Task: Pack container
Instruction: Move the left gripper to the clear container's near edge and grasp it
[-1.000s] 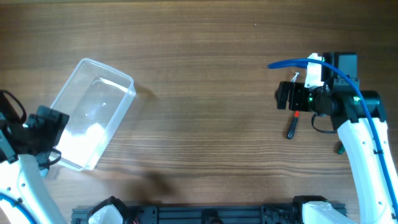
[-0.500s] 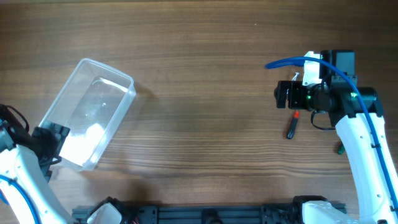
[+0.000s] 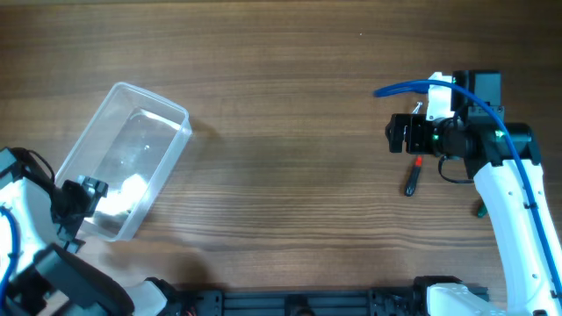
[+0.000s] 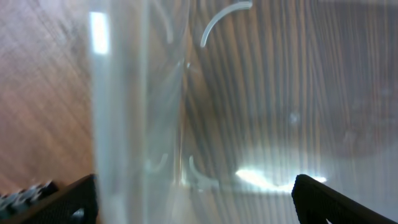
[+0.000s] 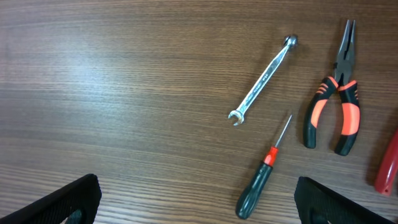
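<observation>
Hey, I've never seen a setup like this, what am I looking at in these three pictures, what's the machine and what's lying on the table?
These are two robot arms at a wooden table, each ending in a two-finger gripper. One picture looks straight down from above; the other two come from small cameras on the wrists.

From above, the left gripper sits at the near end of the container, a clear plastic tub. Its wrist camera looks through the tub's wall. The jaws are open on either side of that wall, not clamped on it.

The right gripper hovers over some hand tools, jaws open, holding nothing. Its wrist camera shows a wrench, a screwdriver, orange-and-black pliers and the edge of something red.

No tool is in the tub yet.
</observation>
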`<state>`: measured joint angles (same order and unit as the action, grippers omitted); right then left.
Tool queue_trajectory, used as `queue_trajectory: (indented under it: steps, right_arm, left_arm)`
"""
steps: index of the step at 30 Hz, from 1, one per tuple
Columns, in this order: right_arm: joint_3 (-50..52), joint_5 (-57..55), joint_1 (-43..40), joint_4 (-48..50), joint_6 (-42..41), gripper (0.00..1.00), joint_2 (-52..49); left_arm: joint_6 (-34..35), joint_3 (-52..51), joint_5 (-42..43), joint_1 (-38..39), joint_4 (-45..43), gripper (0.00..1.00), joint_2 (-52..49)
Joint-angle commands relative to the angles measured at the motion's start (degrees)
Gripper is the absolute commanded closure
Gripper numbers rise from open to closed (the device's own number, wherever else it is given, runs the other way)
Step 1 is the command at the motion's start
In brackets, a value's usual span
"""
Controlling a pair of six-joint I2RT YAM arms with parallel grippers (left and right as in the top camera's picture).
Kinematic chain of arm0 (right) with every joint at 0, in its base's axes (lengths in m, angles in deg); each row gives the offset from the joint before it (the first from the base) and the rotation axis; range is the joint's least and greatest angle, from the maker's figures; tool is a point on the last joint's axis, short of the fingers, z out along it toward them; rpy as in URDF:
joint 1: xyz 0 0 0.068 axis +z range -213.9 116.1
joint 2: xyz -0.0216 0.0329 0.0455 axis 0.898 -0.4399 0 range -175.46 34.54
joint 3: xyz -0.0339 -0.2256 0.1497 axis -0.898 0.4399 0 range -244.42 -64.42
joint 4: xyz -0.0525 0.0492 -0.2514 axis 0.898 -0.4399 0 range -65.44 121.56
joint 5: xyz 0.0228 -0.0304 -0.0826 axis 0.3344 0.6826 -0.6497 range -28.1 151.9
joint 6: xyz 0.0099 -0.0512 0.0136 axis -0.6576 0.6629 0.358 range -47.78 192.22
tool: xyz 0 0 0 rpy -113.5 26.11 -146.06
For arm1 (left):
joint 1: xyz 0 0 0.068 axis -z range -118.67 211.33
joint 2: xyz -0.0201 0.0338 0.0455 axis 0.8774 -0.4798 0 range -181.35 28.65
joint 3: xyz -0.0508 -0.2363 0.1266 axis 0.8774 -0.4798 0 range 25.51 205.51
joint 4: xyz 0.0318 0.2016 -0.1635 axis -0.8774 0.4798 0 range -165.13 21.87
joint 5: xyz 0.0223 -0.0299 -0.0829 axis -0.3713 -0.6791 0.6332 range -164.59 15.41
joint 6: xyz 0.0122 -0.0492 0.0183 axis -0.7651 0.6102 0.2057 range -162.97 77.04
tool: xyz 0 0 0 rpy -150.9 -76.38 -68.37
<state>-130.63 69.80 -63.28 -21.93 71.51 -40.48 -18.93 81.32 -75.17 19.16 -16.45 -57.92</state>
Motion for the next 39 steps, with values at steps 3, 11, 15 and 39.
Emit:
queue_trajectory:
  steps: [3, 11, 15, 39]
  right_arm:
    - [-1.44, 1.16, 0.17, 0.33, 0.7, 0.0, -0.66]
    - [-1.44, 1.16, 0.17, 0.39, 0.7, 0.0, -0.66]
    - [-1.44, 1.16, 0.17, 0.79, 0.7, 0.0, -0.66]
    - [-1.44, 1.16, 0.17, 1.73, 0.66, 0.0, -0.63]
  left_arm:
    - [-1.14, -0.22, -0.59, -0.39, -2.8, 0.06, -3.54]
    - [-1.14, -0.33, -0.59, -0.39, -4.33, 0.33, -5.38]
    - [-1.14, -0.33, -0.59, -0.39, -4.31, 0.53, -5.38]
    - [-1.14, -0.31, 0.48, -0.37, -4.13, 0.96, -5.38]
